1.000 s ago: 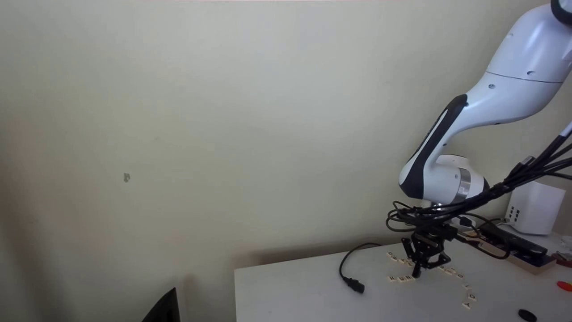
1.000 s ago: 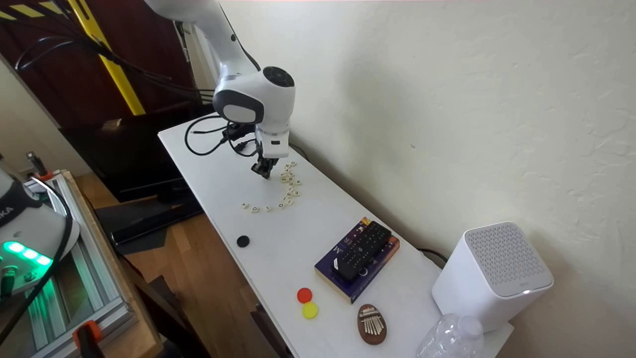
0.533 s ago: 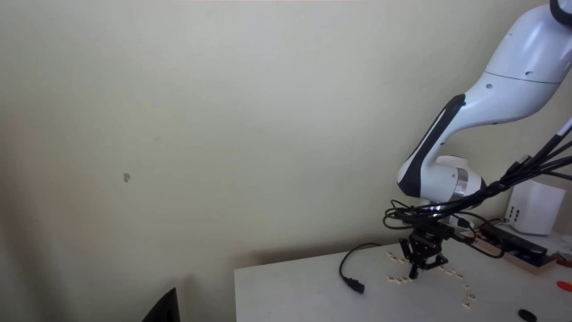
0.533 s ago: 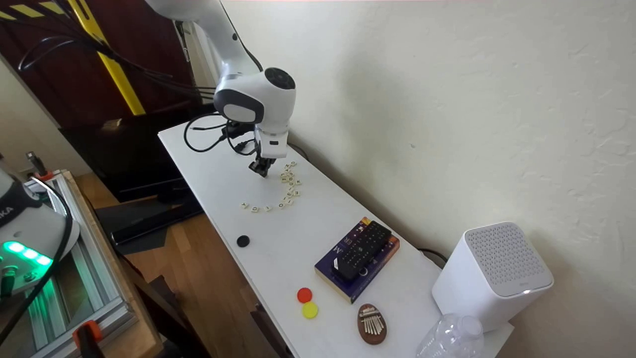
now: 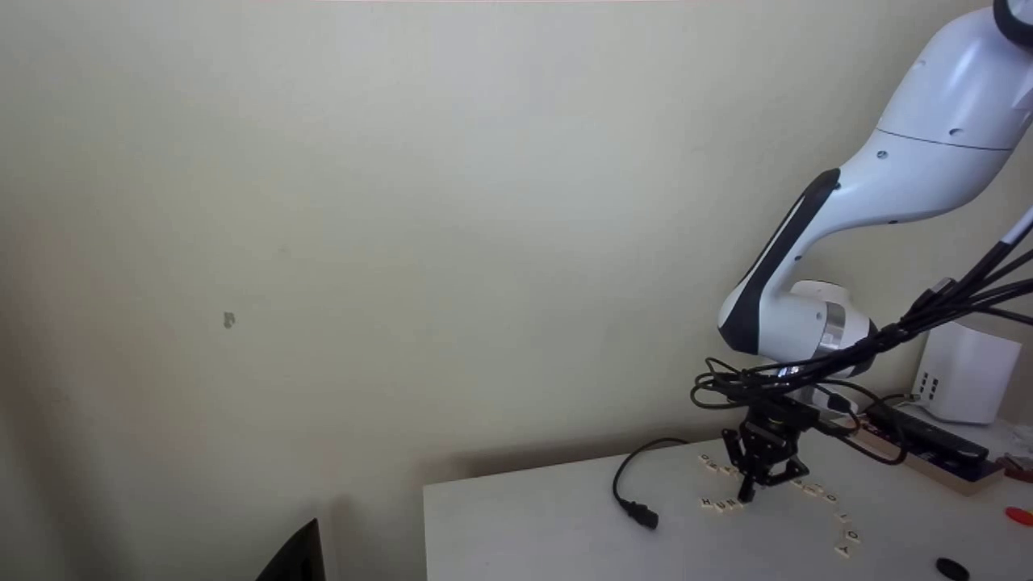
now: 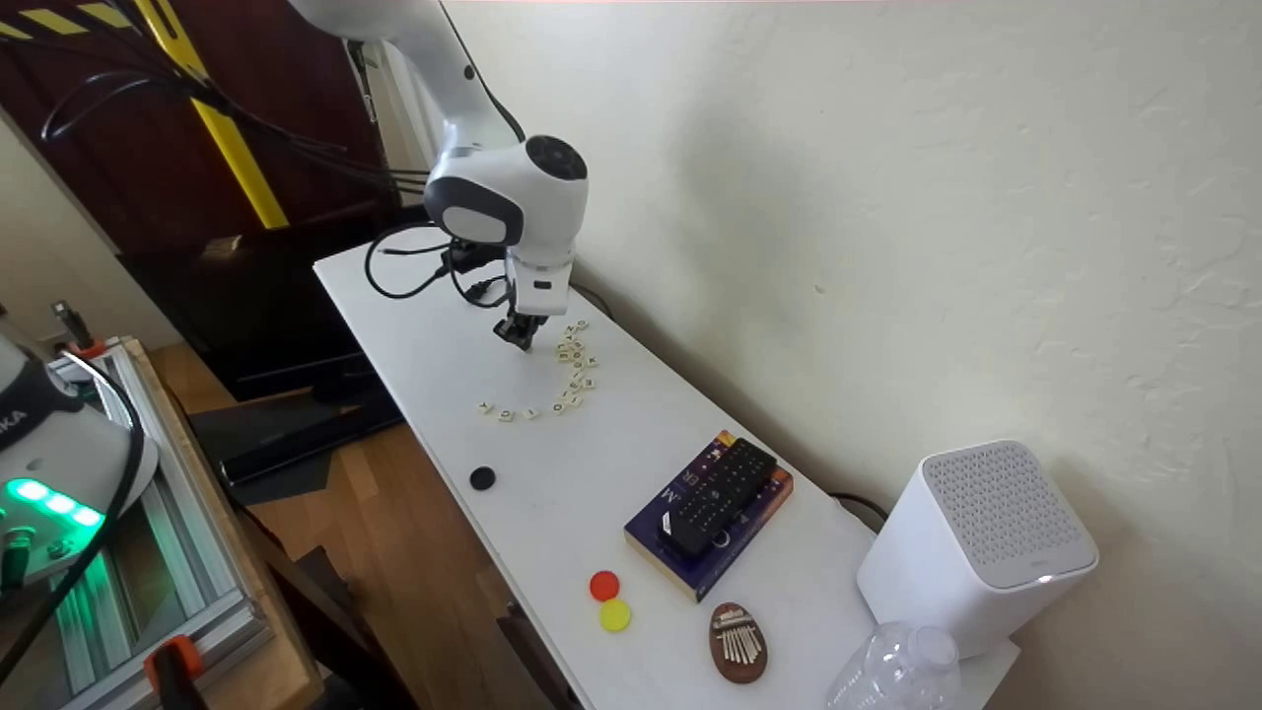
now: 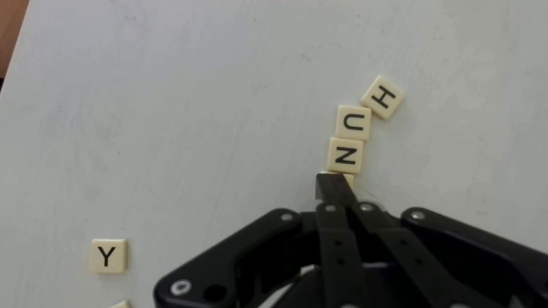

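Note:
My gripper is shut, with nothing visible between its fingers, and reaches down to the white table. In the wrist view its tips cover most of a cream letter tile; whether they touch it I cannot tell. Beyond that tile, a short row runs away from the fingers: the N tile, the U tile and the tilted H tile. A Y tile lies apart at lower left. In an exterior view, the gripper stands beside a curved line of several tiles.
A black plug on a cable lies near the row. Farther along the table are a black disc, a book under a remote, red and yellow discs, a thumb piano and a white box. A wall runs behind.
Over the first half second the gripper shifted slightly toward the plug, and the H, U and N tiles slid a little the same way. Since then it has hardly moved; it stays shut.

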Tool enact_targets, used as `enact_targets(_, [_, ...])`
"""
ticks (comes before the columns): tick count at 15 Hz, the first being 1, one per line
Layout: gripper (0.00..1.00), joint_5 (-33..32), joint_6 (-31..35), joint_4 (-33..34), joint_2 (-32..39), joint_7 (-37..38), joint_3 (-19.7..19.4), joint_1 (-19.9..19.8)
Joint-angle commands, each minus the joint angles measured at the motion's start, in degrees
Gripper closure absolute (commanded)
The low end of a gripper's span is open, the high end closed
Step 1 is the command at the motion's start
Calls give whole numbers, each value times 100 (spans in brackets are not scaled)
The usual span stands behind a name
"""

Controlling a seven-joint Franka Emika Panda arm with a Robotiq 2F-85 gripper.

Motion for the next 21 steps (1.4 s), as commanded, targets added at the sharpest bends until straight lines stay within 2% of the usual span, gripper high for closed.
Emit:
enact_targets(1, [100, 333, 169, -220, -244, -122, 17, 29])
enact_targets(6, [100, 516, 287, -246, -351, -319, 64, 59])
enact_targets(14, [100, -42, 186, -74, -263, -522, -185, 663])
enact_targets(21, [100, -692, 234, 26, -191, -573, -245, 974])
